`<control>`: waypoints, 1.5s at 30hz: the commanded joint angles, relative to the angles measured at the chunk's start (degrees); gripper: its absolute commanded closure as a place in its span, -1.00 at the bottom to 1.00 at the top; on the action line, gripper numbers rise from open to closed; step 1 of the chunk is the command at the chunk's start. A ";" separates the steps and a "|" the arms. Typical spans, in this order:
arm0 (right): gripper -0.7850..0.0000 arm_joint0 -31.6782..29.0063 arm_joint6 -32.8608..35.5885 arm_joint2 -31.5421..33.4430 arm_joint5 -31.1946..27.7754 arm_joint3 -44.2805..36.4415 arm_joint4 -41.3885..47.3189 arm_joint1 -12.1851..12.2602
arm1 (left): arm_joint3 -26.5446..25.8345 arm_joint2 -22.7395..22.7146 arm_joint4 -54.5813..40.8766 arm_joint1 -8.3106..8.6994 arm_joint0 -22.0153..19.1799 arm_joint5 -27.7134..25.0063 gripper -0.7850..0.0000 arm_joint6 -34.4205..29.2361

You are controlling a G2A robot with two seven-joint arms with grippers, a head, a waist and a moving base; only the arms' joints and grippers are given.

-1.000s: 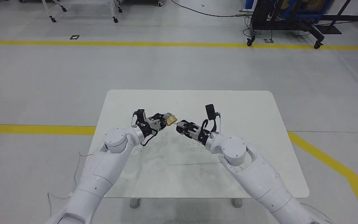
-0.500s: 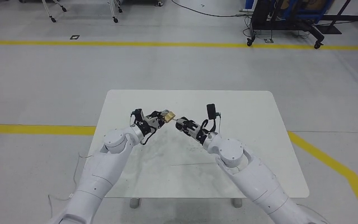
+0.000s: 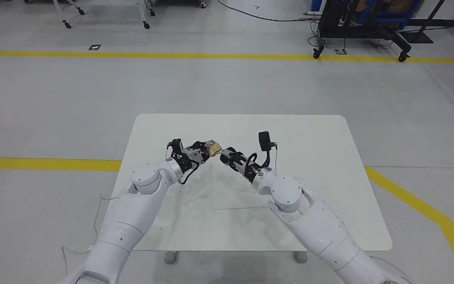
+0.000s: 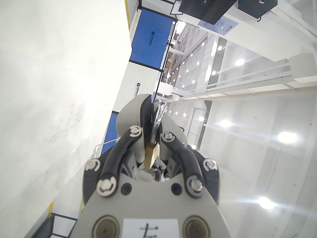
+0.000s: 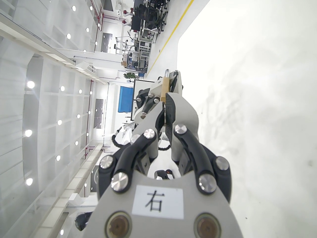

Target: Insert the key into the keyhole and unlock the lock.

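The left gripper (image 4: 157,107) pinches the brass lock (image 4: 151,156) flat between its pads. The right gripper (image 5: 165,100) has its fingers squeezed together on the thin key (image 5: 164,112), tips right at the lock's end. Both meet above the table (image 3: 312,142).

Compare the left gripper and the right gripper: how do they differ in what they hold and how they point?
The left gripper is shut on the brass lock; the right gripper is shut on something thin, apparently the key, mostly hidden in its grip. The left gripper points in from the table's left, the right gripper from its right. Both are shut, tips nearly meeting over the white table.
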 commanded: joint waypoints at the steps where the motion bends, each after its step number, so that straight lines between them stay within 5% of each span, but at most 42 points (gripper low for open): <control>1: 1.00 -0.18 0.39 -0.28 -0.21 -0.30 -0.26 -0.15 | -0.02 -0.02 0.12 -0.04 -0.01 0.06 1.00 0.10; 25: 1.00 -2.43 -0.24 4.00 -5.55 -1.44 -2.90 0.00 | -0.39 -2.11 -1.82 -0.17 0.53 -0.11 1.00 1.22; 38: 1.00 -4.26 -17.54 -2.75 -5.55 -4.24 -21.84 -2.02 | -4.66 -3.39 -0.04 -0.15 3.26 -7.24 1.00 2.47; 45: 1.00 -4.43 -23.57 -4.41 -4.83 -3.29 -24.16 -3.46 | -5.35 -3.80 0.24 -0.22 3.77 -7.95 1.00 3.10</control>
